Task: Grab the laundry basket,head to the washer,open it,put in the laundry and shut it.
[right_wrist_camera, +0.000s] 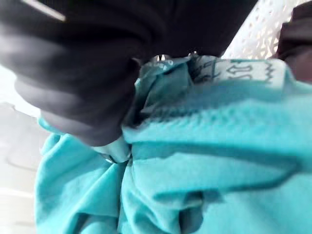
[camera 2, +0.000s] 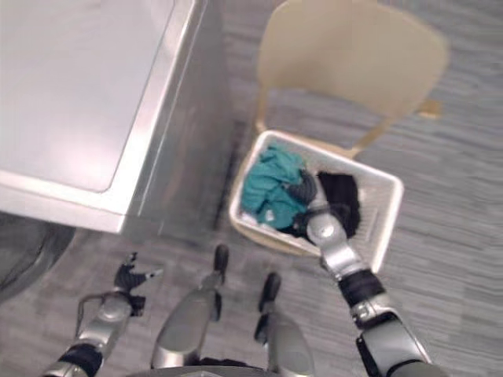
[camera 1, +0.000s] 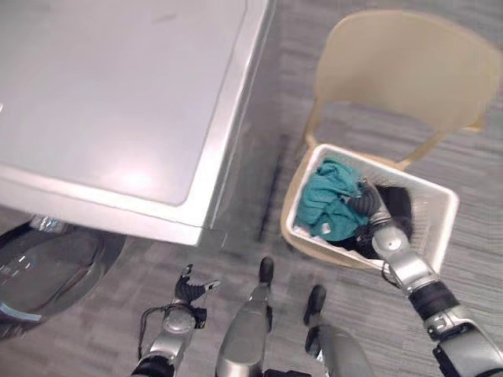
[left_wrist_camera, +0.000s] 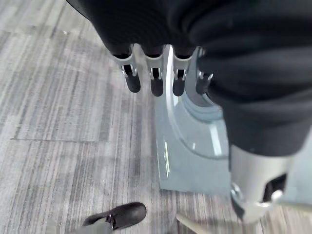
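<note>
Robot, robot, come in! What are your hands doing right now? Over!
Right hand down in white laundry basket, buried in teal garment. Left hand open, idle near washer. Nothing blocking.

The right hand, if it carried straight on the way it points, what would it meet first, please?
Most likely the teal cloth: the right hand reaches down into the white basket and is already pressed against it, with dark laundry beside. Its fingers are buried.

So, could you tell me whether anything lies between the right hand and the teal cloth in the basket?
Nothing visible does: the right hand is already down in the white basket, against the teal cloth.
</note>
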